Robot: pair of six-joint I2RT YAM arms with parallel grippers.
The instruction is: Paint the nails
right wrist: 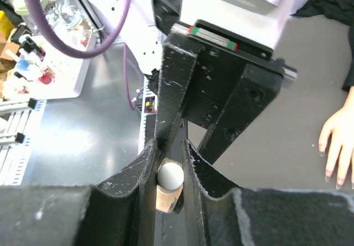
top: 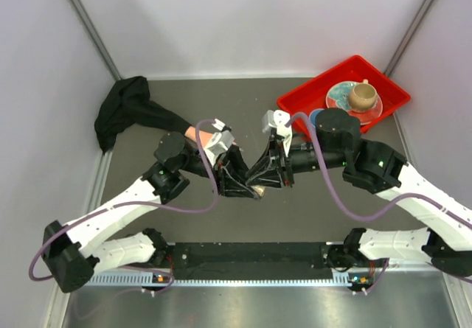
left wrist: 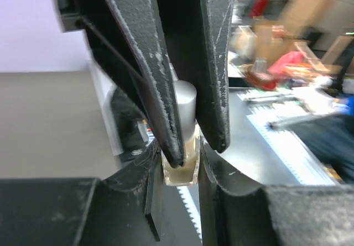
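A small tan bottle (top: 258,190) with a white cap is held in the air between both grippers at the table's middle. My left gripper (left wrist: 180,163) is shut on the tan bottle body (left wrist: 180,173). My right gripper (right wrist: 168,157) is shut on the white cap (right wrist: 170,175). In the top view the left gripper (top: 240,184) and right gripper (top: 267,177) meet tip to tip. The pink-beige mannequin hand (right wrist: 337,141) lies on the table; its tiny nails (right wrist: 322,153) show at the fingertips. In the top view the hand (top: 195,135) is mostly hidden under my left arm.
The hand's black fabric sleeve (top: 125,110) stretches to the back left corner. A red tray (top: 383,81) at the back right holds a plate with a tan cup (top: 361,96). White walls close in the left, back and right sides.
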